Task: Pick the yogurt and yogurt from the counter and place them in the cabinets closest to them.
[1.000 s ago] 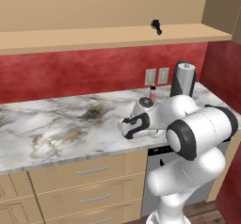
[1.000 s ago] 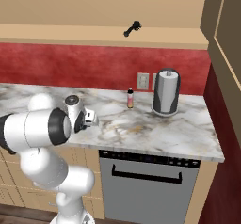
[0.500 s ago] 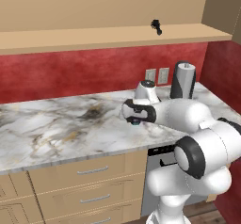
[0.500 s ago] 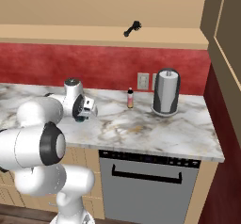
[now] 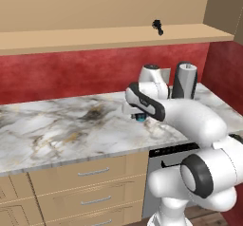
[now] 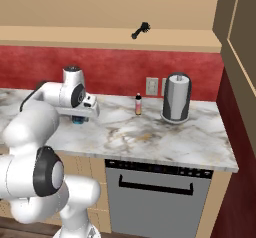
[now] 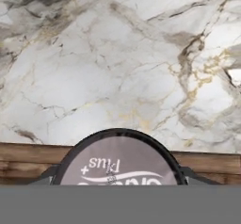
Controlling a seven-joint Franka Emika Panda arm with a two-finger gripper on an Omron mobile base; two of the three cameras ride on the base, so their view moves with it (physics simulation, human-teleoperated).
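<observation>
A small yogurt point(image 5: 141, 118) cup with a teal base hangs well above the marble counter point(image 5: 57, 130), and my gripper point(image 5: 139, 115) is shut on it. From the right base view the same yogurt point(image 6: 78, 120) peeks out under the gripper point(image 6: 80, 117), left of the middle of the counter point(image 6: 150, 137). In the hand view the yogurt's grey printed lid point(image 7: 117, 159) sits between the fingertips of the gripper point(image 7: 117, 180), with the marble well below. The tan cabinets point(image 5: 95, 6) and their shelf board point(image 5: 114, 37) run overhead.
A tall silver-grey canister point(image 6: 176, 98) stands at the back right. A slim pink-red bottle point(image 6: 138, 104) stands left of it, near a wall outlet point(image 6: 152, 86). A small dark object point(image 5: 157, 27) lies on the shelf board. Wooden drawers point(image 5: 90, 173) and a dishwasher point(image 6: 160, 197) sit below the counter.
My hand has lifted and drawn back from the counter's front edge with the cup still in it. The arm's elbow has swung back and down, away from the counter.
</observation>
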